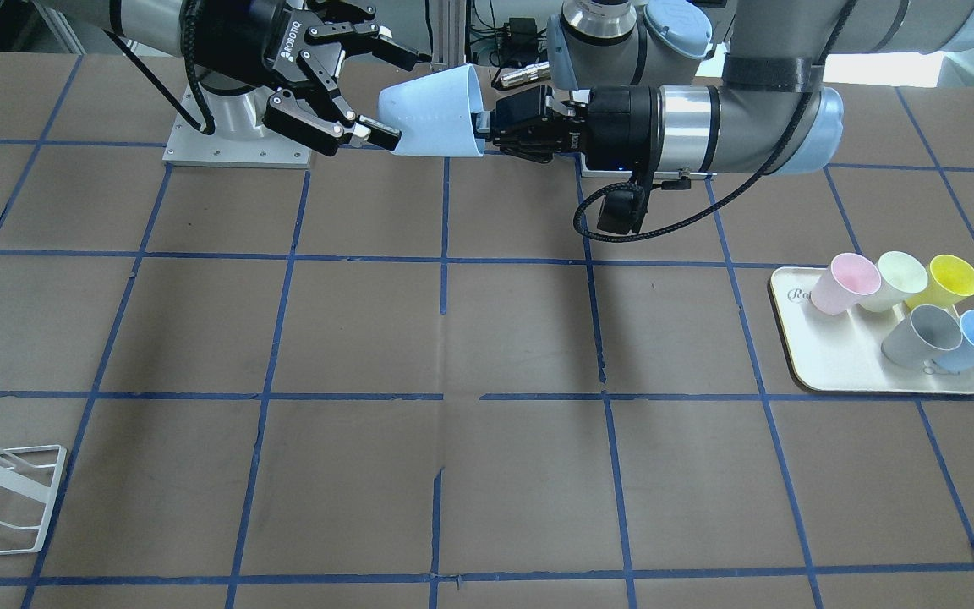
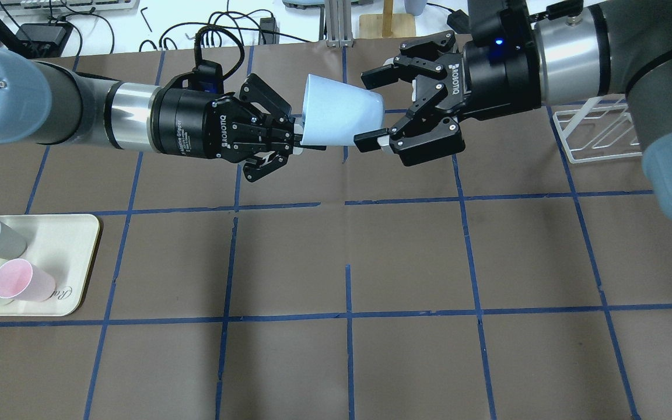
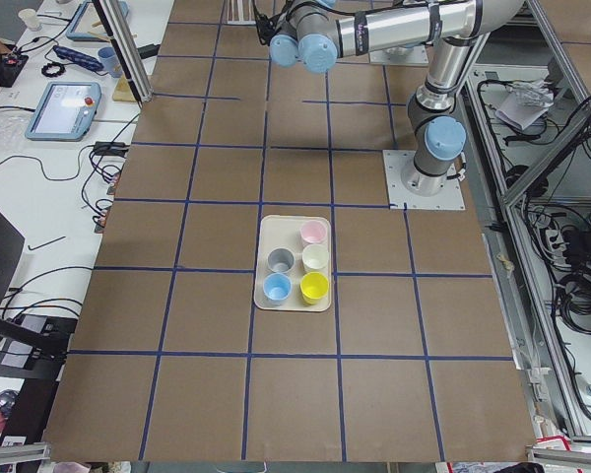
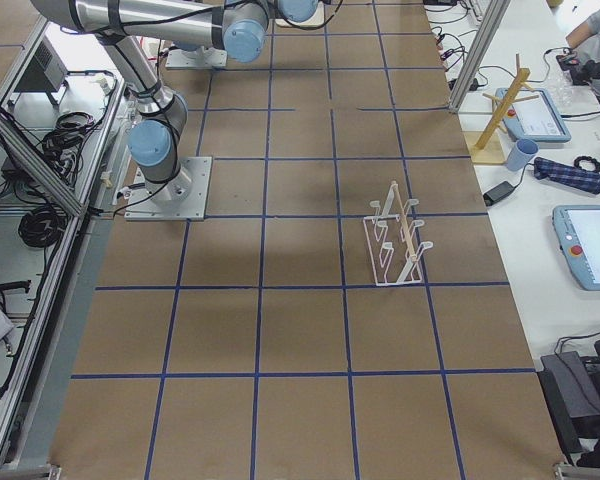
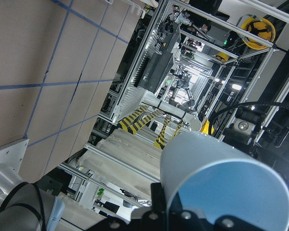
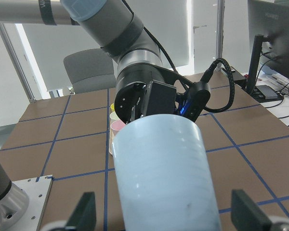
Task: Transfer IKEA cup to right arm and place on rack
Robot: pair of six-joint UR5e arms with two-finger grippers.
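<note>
IKEA cup (image 2: 339, 114): your left gripper (image 2: 299, 134) pinches its rim, right gripper (image 2: 369, 109) gapes around its base; tray (image 1: 834, 359) holds five cups (image 1: 922, 337).

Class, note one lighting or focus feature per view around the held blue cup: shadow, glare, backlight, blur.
Exterior front-facing: soft arm shadows darken the table; the IKEA cup evenly lit; a white blown-out patch top right. Right wrist-mounted: bright backdrop backlights the left arm; the cup fills the foreground, the right gripper cropped at the bottom. Left wrist-mounted: the cup's rim looms close.
</note>
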